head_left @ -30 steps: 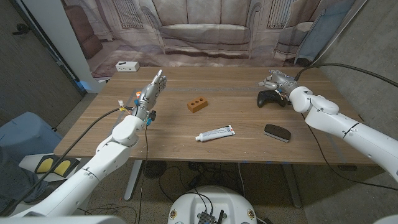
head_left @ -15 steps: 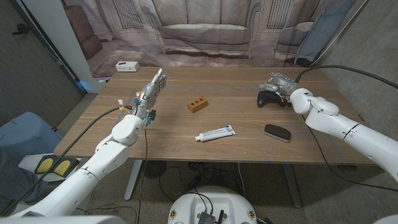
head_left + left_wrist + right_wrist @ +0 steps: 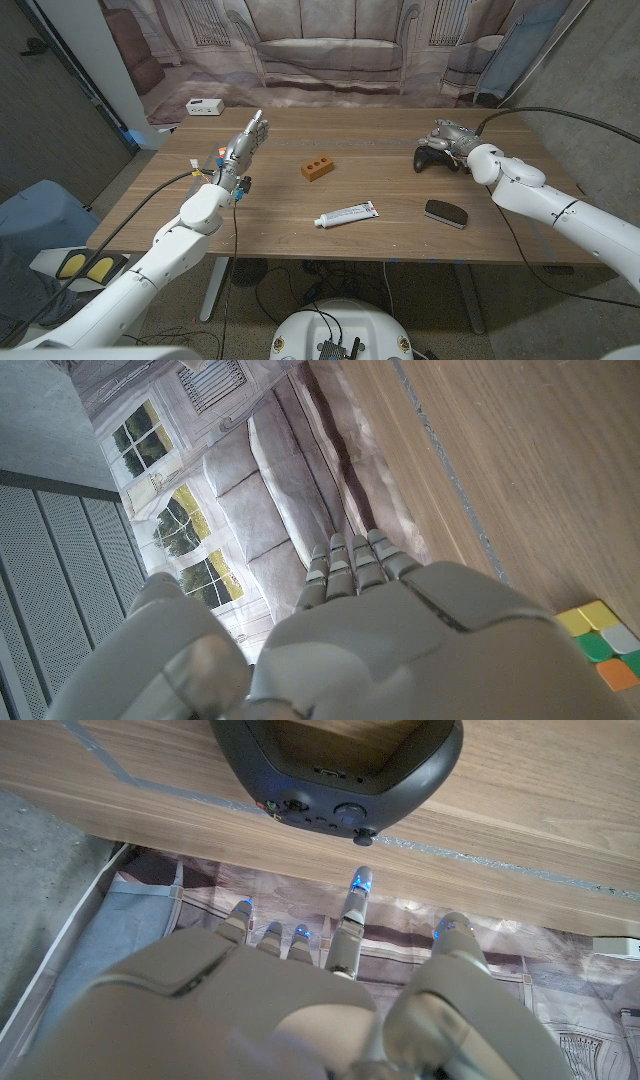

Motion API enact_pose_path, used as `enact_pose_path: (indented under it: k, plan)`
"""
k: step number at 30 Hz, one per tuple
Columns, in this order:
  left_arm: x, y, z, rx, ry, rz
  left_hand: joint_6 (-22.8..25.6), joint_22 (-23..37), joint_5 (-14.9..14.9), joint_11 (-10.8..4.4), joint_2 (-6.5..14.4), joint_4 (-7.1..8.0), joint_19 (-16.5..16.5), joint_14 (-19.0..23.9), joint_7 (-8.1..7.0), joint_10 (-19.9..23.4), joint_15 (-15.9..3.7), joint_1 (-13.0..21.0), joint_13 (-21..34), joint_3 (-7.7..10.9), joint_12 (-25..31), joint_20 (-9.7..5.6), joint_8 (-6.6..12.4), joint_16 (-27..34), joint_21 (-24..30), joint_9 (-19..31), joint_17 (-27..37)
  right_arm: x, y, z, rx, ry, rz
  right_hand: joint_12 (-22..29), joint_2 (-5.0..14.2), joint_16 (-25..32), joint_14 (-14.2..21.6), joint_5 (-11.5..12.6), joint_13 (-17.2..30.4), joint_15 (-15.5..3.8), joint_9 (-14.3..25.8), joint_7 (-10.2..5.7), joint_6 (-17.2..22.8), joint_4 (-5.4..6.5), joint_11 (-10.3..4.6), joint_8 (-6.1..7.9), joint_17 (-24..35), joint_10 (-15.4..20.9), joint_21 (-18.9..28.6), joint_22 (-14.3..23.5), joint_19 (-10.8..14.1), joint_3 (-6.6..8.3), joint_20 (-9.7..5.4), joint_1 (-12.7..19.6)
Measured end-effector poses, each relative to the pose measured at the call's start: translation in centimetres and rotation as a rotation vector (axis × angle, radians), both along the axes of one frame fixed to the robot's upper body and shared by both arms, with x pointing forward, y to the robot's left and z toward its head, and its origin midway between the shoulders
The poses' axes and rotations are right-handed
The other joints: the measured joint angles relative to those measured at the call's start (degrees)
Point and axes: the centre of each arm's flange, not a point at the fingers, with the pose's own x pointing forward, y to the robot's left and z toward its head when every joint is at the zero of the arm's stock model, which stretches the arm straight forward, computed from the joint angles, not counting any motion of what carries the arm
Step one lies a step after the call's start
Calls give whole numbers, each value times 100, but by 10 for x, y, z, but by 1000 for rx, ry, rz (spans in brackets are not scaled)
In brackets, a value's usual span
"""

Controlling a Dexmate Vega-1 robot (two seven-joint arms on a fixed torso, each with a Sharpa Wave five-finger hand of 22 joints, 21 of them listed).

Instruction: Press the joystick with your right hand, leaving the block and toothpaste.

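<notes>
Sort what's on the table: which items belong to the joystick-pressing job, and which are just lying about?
Job: joystick, right hand over it; block and toothpaste, to be left alone.
Lying about: black case, white box, colour cube.

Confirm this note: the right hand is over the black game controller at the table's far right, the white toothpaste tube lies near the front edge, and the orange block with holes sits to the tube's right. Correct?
Not quite. In the head view the orange block with holes sits behind and to the left of the white toothpaste tube, not to its right. The rest holds: the right hand is over the black game controller, and the tube lies near the front edge.

Matt black plastic joystick (image 3: 436,158), wood-grain table (image 3: 300,215)
</notes>
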Motion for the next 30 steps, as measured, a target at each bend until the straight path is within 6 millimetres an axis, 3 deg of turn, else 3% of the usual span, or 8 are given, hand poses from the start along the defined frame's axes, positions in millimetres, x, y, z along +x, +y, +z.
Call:
enact_pose_path:
  k: [14, 25, 30]
  plan:
    - [-1, 0, -5, -8, 8, 8, 0, 0, 0, 0, 0, 0, 0, 0, 0, 0, 0, 0, 0, 0, 0, 0, 0, 0, 0, 0, -1, 5, 1, -1, -3, 4, -2, 0, 22, 0, 0, 0, 0, 1, 0, -121, -165, -24, -1, -94, -13, -2, 0, 0, 0, 25, -1, 22]
    - [-1, 0, -7, -14, 10, 8, 0, 0, 0, 0, 0, 0, 0, 0, 0, 0, 0, 0, 0, 0, 0, 0, 0, 0, 0, 0, -1, 7, 2, -2, -9, 5, -7, 0, 30, 0, 0, 0, 0, 1, 0, -123, -163, -24, -22, -94, -13, -23, 0, -1, -32, 24, 31, 31]
    - [-1, 0, -7, -17, 13, 8, 0, 0, 0, 0, 0, -24, 0, 0, 0, 0, 0, 0, 0, -24, 0, 0, 0, 0, 0, 0, -12, 7, 2, -2, -9, 7, -7, 0, 83, 0, 4, 0, 0, -45, 0, -193, -48, -22, -96, -70, -13, 51, 0, -1, -32, 69, 31, 83]
